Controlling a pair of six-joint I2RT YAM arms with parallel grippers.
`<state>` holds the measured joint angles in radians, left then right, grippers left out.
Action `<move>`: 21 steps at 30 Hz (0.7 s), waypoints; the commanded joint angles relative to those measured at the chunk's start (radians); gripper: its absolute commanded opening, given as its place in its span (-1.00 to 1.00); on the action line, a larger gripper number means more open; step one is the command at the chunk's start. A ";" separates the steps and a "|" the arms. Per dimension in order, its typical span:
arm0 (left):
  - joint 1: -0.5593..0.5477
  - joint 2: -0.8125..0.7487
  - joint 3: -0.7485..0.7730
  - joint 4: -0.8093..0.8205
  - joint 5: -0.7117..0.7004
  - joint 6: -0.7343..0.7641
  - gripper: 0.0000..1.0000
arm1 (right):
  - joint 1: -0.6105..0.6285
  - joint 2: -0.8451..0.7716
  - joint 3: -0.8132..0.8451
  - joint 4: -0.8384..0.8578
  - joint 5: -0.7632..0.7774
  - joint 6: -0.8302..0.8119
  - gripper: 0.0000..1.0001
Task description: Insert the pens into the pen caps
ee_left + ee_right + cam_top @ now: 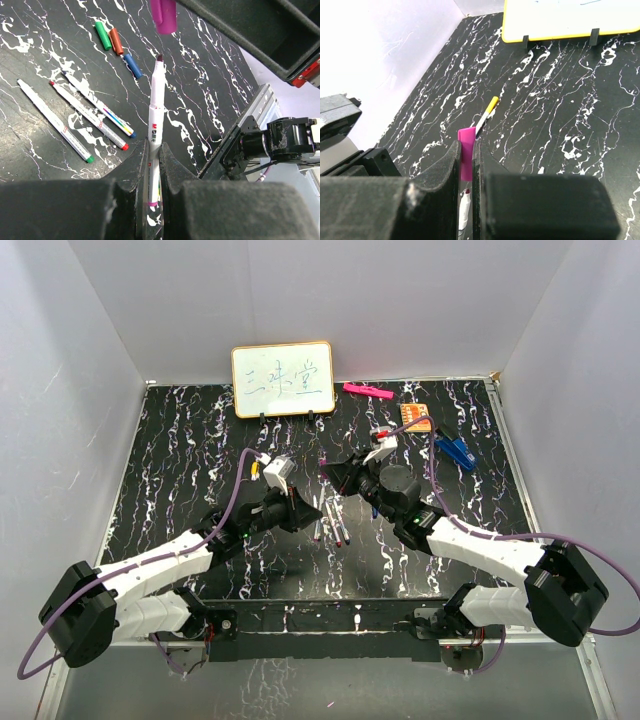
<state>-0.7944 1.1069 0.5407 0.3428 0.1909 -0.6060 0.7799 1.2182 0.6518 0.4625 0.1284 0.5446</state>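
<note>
So the left gripper (154, 155) is clamped on a purple-tipped pen (156, 100), fingers pinching the lower barrel, with the tip sticking straight out ahead of it. The right gripper (466, 150) is squeezed shut on a purple cap (466, 157). Seen from the left wrist, that cap hangs just past the pen tip, lined up with it, with a small gap between them.

Off to the left of the left fingers, three more pens (87, 116) lie side by side on the black marbled table (210, 100). Further out ahead of them sit a green cap (103, 35), a red cap (116, 41) and a blue cap (132, 65). A yellow-capped pen (487, 114) lies just beyond the right gripper's fingertips.
</note>
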 commanded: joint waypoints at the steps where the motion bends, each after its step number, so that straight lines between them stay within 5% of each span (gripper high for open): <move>1: -0.005 -0.021 0.009 0.033 0.004 0.003 -1.00 | 0.011 -0.014 0.014 0.087 0.002 0.013 -1.00; 21: -0.004 -0.083 -0.052 0.096 0.002 -0.026 -1.00 | 0.022 -0.003 0.015 0.096 0.015 0.000 -1.00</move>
<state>-0.7944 1.0504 0.5003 0.4049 0.1917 -0.6216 0.7967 1.2186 0.6518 0.4835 0.1322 0.5522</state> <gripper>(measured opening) 0.050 0.058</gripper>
